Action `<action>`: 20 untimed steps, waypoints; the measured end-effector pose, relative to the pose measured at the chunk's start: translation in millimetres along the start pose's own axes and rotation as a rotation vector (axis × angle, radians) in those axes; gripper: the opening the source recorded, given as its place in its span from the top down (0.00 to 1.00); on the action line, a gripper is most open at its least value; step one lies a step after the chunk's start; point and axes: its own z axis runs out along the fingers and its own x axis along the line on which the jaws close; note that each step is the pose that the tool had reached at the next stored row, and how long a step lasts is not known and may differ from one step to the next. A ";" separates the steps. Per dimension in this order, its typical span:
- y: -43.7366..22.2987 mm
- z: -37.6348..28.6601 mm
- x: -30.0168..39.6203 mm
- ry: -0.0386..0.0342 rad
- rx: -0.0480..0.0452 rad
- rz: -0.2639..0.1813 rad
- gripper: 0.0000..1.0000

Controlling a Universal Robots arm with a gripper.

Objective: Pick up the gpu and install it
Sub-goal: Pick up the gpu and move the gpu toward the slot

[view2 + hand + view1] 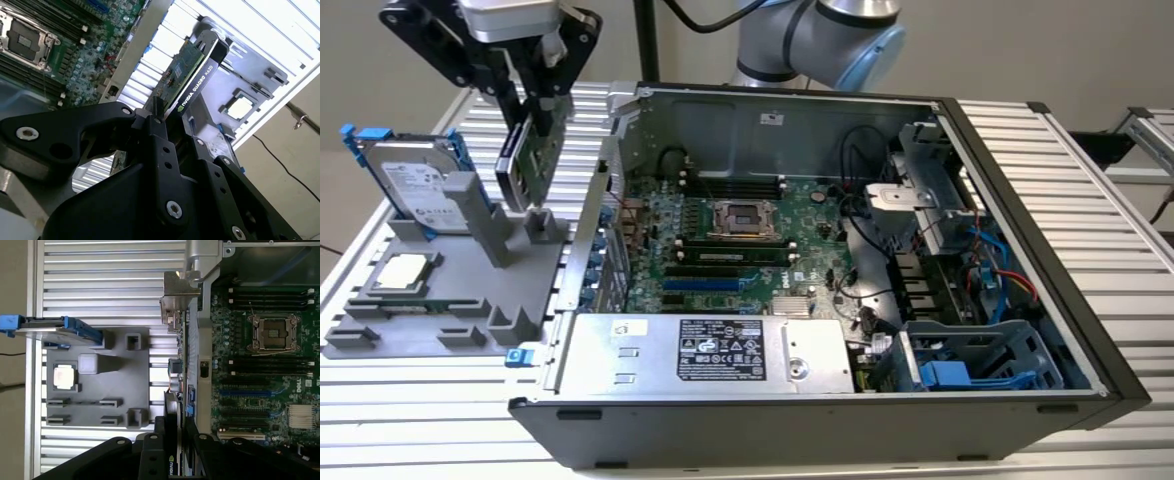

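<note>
The gpu [530, 162] hangs on edge, upright, over the end of the grey holder [454, 300] nearest the case, at the exterior view's left. My gripper [538, 105] is shut on its upper edge. The card's lower end sits just above a grey post of the holder. In the second wrist view the gpu [192, 82] sticks out from between the black fingers [159, 131], green board on one face and black shroud on the other. In the first wrist view the gpu [175, 390] is edge-on, with its silver bracket [177, 295] beside the case wall.
The open computer case [720, 125] lies on its side with the motherboard [720, 250] exposed and a power supply [707, 350] at the front. On the holder stand a hard drive with blue clips [420, 185] and a square CPU chip [403, 270]. The slatted table [1067, 150] surrounds everything.
</note>
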 end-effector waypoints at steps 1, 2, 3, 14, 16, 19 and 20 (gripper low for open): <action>0.0 -0.1 -0.5 0.0003 0.0001 0.000 1.00; 0.0 -0.1 -0.9 0.0006 0.0001 0.000 1.00; 0.0 -0.1 -1.3 0.0008 0.0000 0.000 1.00; 0.1 -0.3 -6.4 0.0037 0.0001 0.000 1.00; 0.1 -0.3 -7.4 0.0042 0.0001 0.000 1.00; 0.1 -0.4 -8.8 0.0049 0.0001 0.000 1.00; 0.1 -0.4 -9.3 0.0051 0.0002 0.000 1.00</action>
